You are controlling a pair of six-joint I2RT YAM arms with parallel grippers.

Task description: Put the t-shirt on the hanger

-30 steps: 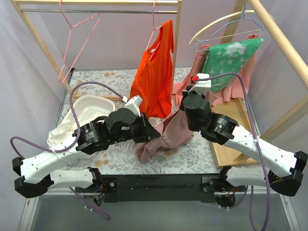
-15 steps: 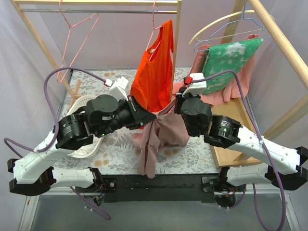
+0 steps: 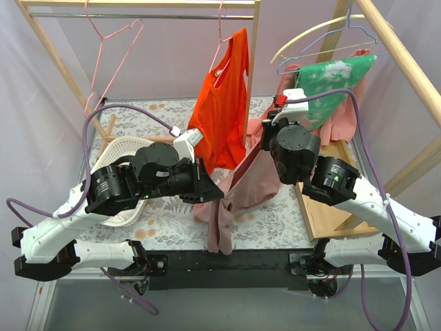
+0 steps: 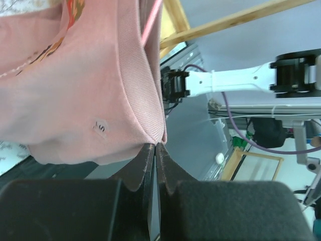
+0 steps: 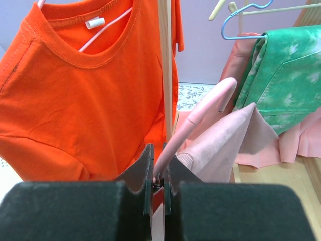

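– T-shirt (image 3: 238, 196): where is it being held?
– It is being held up over the middle of the table (image 3: 172, 231), at the centre of the top view, stretched between the two arms. Its lower part is hanging in a long fold toward the flowered tabletop; whether it is touching there cannot be told.
– How is it being gripped on the left?
– The left gripper (image 4: 155, 150) is being kept closed on the ribbed edge of the cloth. In the left wrist view the fingertips are being pressed together on that edge at lower centre, and a small label (image 4: 100, 127) marked S is being shown just left of them.
– And the right gripper (image 5: 159, 168)?
– It is being kept closed on the hanger (image 5: 198, 115). In the right wrist view a pink bar is being pinched between the fingers at lower centre and is running up and to the right, with the mauve cloth bunched just beside and below it.
– Is the hanger being passed inside the cloth?
– That cannot be told. In the left wrist view a thin pink wire is being shown at top centre, right beside the ribbed edge.
– What is being seen around them?
– An orange top (image 3: 222, 103) is being hung from the rail (image 3: 138, 14) at upper centre, just behind the grippers. A green cloth (image 3: 331, 79) is being draped over a salmon garment (image 3: 344, 114) at upper right. A white basket (image 3: 124, 155) is being partly hidden by the left arm at centre left.
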